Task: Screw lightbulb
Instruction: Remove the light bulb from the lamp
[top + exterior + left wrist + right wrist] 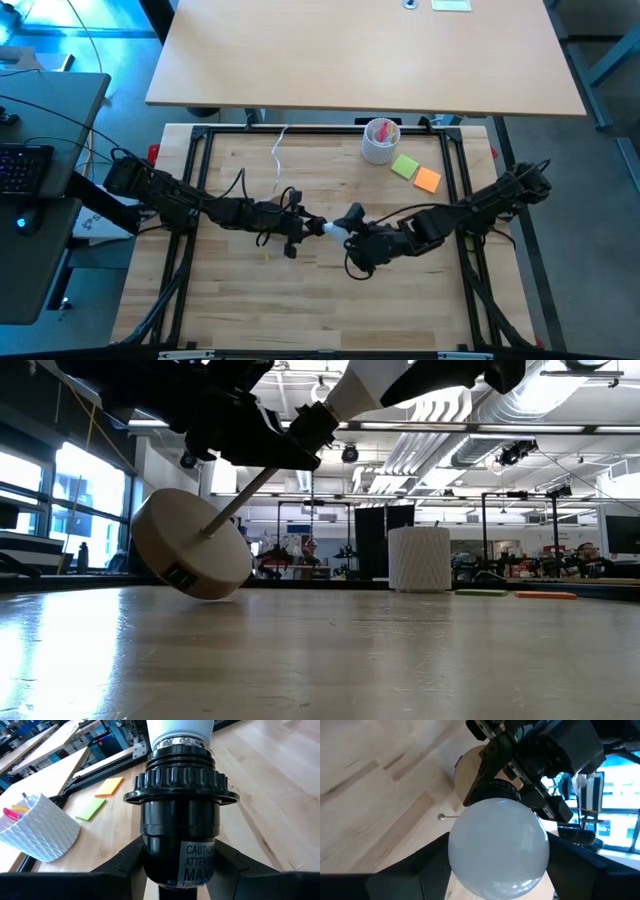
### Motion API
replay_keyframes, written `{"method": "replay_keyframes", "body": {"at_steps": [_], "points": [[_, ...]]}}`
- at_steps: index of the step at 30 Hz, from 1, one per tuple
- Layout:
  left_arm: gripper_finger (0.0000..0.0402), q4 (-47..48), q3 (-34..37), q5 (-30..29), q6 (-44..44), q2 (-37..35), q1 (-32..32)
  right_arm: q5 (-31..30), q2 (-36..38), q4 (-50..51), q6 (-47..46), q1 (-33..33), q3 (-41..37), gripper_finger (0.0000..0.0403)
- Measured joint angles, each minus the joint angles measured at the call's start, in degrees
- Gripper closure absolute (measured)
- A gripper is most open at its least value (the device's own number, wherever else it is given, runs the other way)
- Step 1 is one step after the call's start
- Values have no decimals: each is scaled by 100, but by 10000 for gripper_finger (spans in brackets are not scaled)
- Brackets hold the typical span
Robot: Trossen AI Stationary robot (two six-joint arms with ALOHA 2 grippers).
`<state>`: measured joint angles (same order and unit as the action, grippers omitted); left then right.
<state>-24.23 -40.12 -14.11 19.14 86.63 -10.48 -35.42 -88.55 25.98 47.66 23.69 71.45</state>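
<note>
Lightbulb [331, 229] lying level, base toward left gripper [306, 226], socket [179, 825]

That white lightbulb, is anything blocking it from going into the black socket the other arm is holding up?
Nothing visible does. The lightbulb already sits with its silvery base at the mouth of the black socket, which the left gripper clamps. The right gripper flanks the bulb's round end, and no object lies between them.

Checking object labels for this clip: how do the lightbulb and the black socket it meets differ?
The lightbulb is white, smooth and rounded; the socket is black, ribbed and cylindrical, with a caution label. The right gripper brackets the lightbulb; the left gripper is shut on the socket. Both meet end to end above the table.
</note>
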Motion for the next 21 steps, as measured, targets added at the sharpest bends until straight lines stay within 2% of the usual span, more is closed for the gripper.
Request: {"method": "replay_keyframes", "body": {"at_steps": [3, 7, 12, 16, 21], "points": [[257, -4, -4, 4, -9, 0, 2, -127, 0, 0, -35, 39, -1, 129], [257, 15, -4, 22, -62, -1, -2, -215, 0, -38, -699, 72, -1, 109], [257, 41, 0, 9, -95, -1, -2, -603, 15, -95, -1378, 194, 4, 79], [257, 26, 0, 9, -98, -2, -2, -836, 15, -13, -1805, 384, 128, 70], [257, 109, 9, 7, -97, -2, -2, -850, 17, 110, -3163, 525, 493, 69]]}}
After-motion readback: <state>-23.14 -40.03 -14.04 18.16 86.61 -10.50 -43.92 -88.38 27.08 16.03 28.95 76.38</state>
